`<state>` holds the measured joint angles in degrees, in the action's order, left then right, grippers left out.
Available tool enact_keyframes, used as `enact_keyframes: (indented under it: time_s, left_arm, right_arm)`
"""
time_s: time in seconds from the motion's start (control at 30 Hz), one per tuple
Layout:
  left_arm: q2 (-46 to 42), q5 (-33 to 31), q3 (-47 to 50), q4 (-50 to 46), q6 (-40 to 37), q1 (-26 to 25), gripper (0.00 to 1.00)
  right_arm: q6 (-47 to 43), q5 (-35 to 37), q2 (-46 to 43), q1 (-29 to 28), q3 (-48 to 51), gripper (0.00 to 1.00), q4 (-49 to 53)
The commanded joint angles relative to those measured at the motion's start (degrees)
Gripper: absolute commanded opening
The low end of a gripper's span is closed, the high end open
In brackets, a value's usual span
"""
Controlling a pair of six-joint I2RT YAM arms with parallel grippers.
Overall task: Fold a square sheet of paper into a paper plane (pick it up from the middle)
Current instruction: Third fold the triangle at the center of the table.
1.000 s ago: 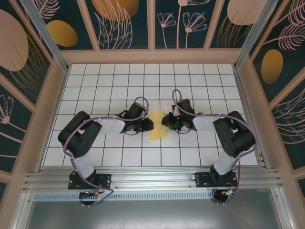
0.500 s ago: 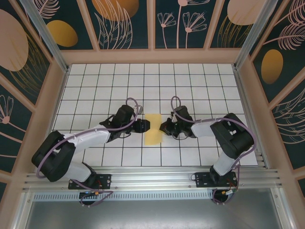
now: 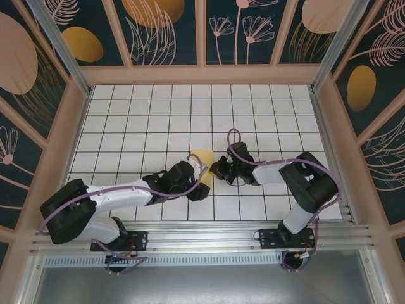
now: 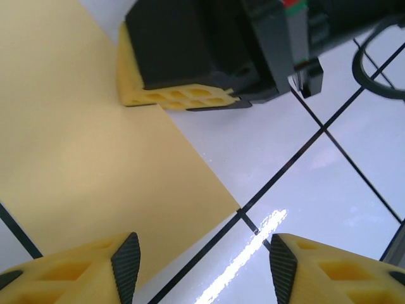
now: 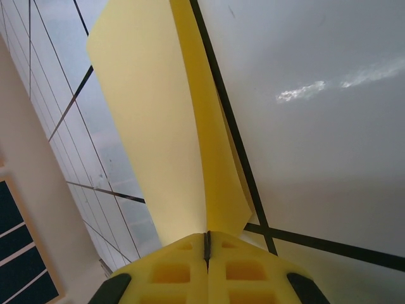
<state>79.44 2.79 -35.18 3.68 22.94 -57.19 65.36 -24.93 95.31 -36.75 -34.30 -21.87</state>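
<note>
Square sheet of paper, yellow & folded to a narrow strip, lies near mid-table on the white grid table, a bit toward the near edge. Right gripper is clamped on the strip's right edge. In the right wrist view its fingers meet w/ no gap, and the paper runs up from betw. them, showing a pale face & a deeper-yellow one. Left gripper hangs low over the strip's near end, jaws well apart, gripping nothing. In the left wrist view one of its fingertips sits over the paper, the other over bare tile. Both arms reach in from opp. sides, grippers close together.
</note>
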Motion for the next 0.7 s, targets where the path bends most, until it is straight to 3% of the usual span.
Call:
enact_keyframes:
  time_s: [0.0, 0.37, 0.53, 0.67]
  left_arm:
    - [0.20, -7.35, -0.40, -1.08, -2.55, -2.37, 0.61]
    - [10.59, -16.25, -7.44, -4.46, -6.72, -8.01, 0.62]
    - [10.88, -21.44, -8.33, -4.69, -5.49, -8.27, 0.52]
    - [9.84, -24.11, -8.20, -4.58, -4.22, -8.27, 0.36]
  right_arm:
    - [0.58, 0.68, -0.18, -0.37, -0.21, 0.05, 0.18]
    - [-1.11, 0.49, 1.68, -0.60, -2.32, 0.05, 2.27]
    - [-1.38, 0.54, 1.64, -0.57, -2.00, 0.05, 2.36]
    - [-2.07, 0.31, 1.59, -0.51, -2.12, 0.06, 2.94]
